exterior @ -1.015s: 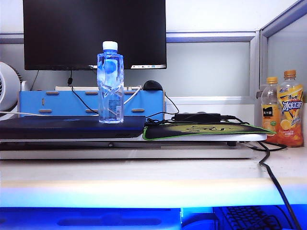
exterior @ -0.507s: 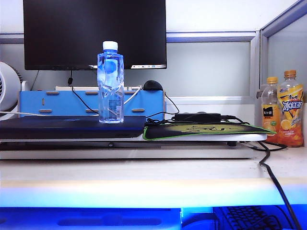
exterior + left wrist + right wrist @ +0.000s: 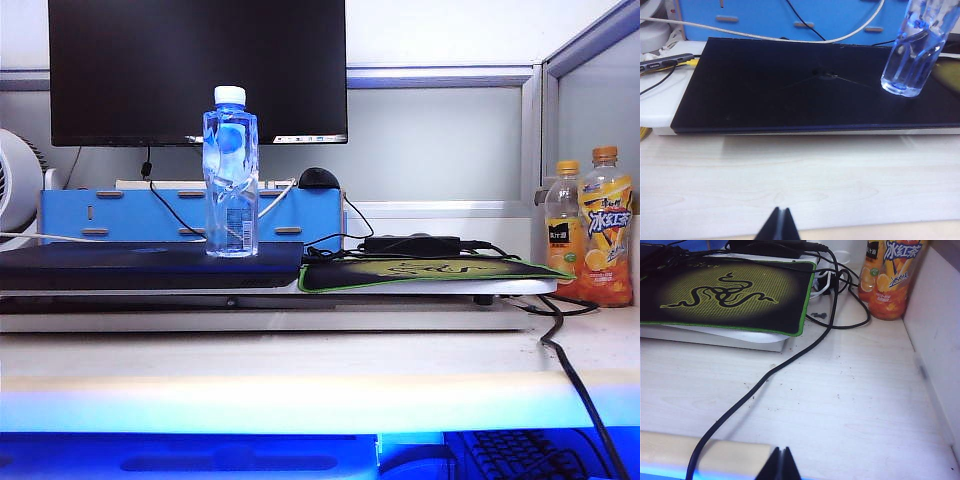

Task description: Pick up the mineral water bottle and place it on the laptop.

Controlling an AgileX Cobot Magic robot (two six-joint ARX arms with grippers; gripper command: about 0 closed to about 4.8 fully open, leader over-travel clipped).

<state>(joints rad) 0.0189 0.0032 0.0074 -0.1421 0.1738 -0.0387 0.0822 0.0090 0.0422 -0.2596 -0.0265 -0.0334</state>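
The mineral water bottle (image 3: 230,172) stood upright on the laptop (image 3: 150,266), near its mouse-pad-side edge. Left tool (image 3: 778,226) and right tool (image 3: 779,463) were clenched, empty (well short of it). A jolt could topple the bottle.

Pale desk (image 3: 300,370): white riser (image 3: 260,318), apparently.

Black monitor (image 3: 197,70) at 12 o'clock, blue organizer (image 3: 120,213) under it. Green-edged mouse pad (image 3: 430,273) at 3 o'clock, black adapter (image 3: 412,243) behind it. Two orange drink bottles (image 3: 593,228) far at 3 o'clock. Black cable (image 3: 785,362) trails toward 5 o'clock.
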